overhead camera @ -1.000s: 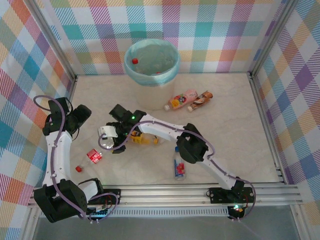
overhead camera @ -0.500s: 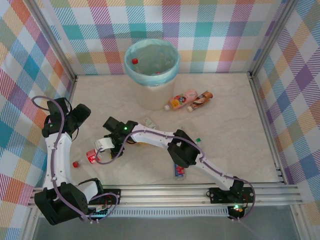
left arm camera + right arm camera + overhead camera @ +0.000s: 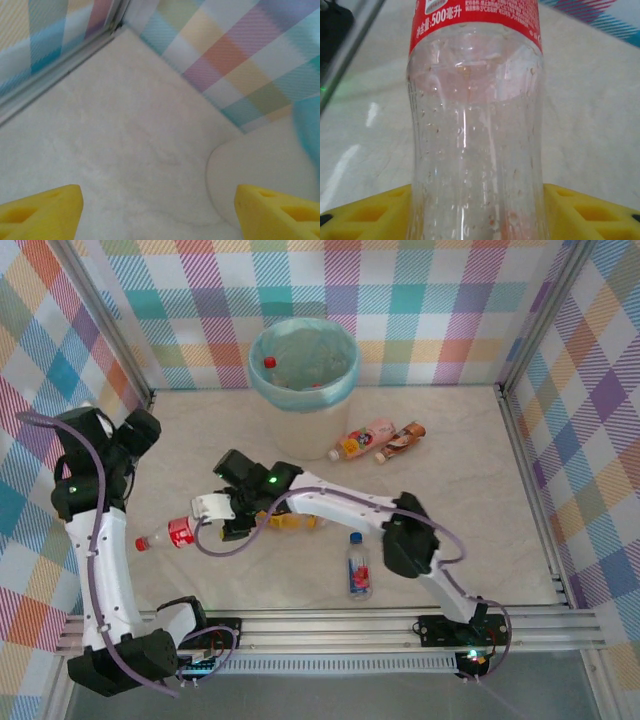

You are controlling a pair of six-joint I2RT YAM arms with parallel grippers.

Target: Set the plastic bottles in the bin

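**Bottles, bin and grippers — inventory**

1. Red-labelled bottle [image 3: 172,533]: clear body, red cap pointing left, at the left-centre, above the surface [image 3: 470,490]. The right gripper [image 3: 213,512] is clenched on its base end. In the right wrist view the yellow fingers [image 3: 365,215] press against both sides of the clear body. The bottle is lifted clear of the surface.
2. Orange-yellow bottle [image 3: 288,523]: on the surface just right of the right gripper, partly hidden under the right arm.
3. Blue-labelled bottle [image 3: 357,566]: lying alone near the front edge, well apart from the others.
4. Pink bottle [image 3: 362,440] and brown-orange bottle [image 3: 401,440]: lying side by side, just right of the bin's foot.
5. Bin [image 3: 300,400]: round, cream-white, with a teal liner folded over the rim. It stands at the back centre against the plaid wall [image 3: 450,300], and a red cap [image 3: 269,362] shows inside.
6. Left gripper [image 3: 138,430]: raised at the far left beside the wall — released, fingers spread wide with nothing between them. The left wrist view shows bare surface between its fingertips, with the bin's cream base at the right.
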